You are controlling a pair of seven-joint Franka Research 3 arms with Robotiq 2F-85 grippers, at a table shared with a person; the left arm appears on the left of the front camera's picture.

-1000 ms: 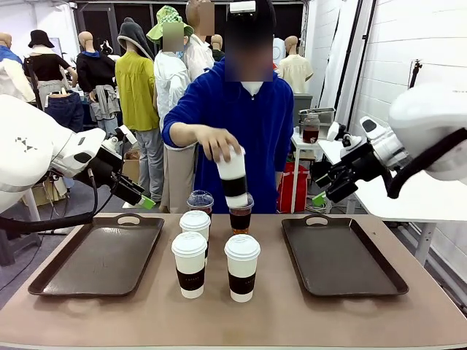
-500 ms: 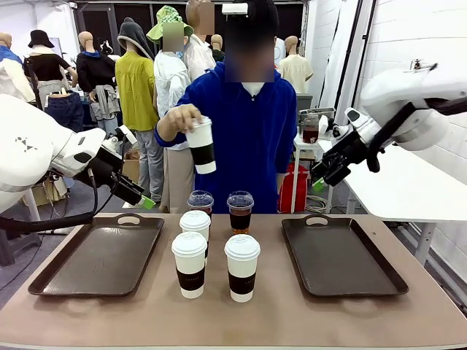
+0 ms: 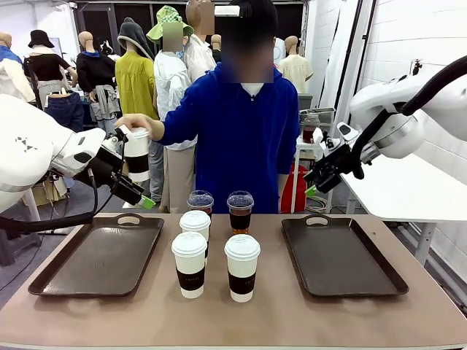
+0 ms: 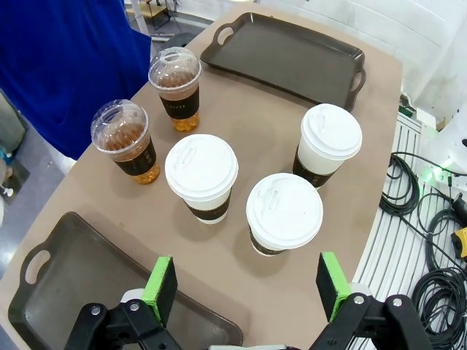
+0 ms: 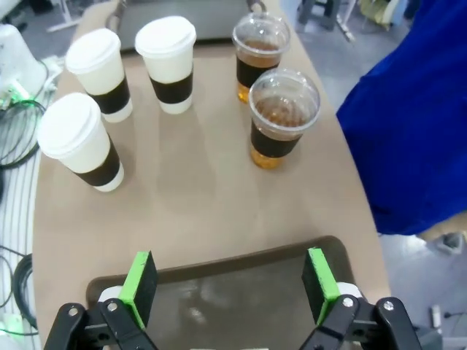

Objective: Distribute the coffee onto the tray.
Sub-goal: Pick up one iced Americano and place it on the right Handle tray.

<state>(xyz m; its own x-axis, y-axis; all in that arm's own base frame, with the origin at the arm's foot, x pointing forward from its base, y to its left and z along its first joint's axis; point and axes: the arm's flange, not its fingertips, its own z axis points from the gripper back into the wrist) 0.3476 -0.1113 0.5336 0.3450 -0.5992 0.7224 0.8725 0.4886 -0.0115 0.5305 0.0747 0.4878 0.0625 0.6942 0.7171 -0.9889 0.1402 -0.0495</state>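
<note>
My left claw (image 4: pixel 246 284) is released, pads spread wide, hanging over the edge of the left tray (image 4: pixel 80 270). My right claw (image 5: pixel 230 286) is released too, above the right tray (image 5: pixel 219 257). Between the 2 trays, on the surface (image 3: pixel 292 313), stand 3 lidded paper cups (image 3: pixel 190 264) and, behind them, 2 clear domed cups (image 3: pixel 240 211) of dark drink. The person's hand (image 3: pixel 131 124) holds a 4th paper cup (image 3: pixel 136 157) in the air just beside my left claw.
</note>
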